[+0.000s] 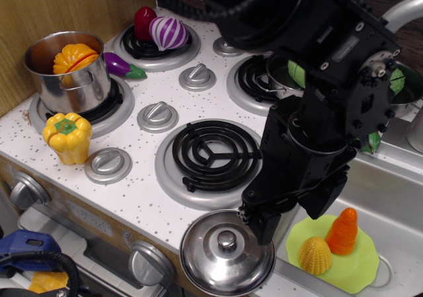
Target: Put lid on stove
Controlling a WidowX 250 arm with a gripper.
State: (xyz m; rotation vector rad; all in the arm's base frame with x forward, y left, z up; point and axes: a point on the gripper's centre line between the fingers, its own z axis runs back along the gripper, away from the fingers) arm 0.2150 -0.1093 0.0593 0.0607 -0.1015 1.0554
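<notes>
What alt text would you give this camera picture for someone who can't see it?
A black robot arm's gripper hovers by the rim of a shiny lid at the front edge of a white toy stove, beside an empty burner. A pot sits back left.

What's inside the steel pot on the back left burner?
The steel pot holds an orange toy vegetable with a red seam, its top showing above the rim. The pot wall hides its lower part and anything beneath it. The coil burner under the pot is mostly covered.

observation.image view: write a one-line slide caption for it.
Black gripper poised at the rim of the steel lid on the front edge of the speckled stove, beside the coil burner.
</notes>
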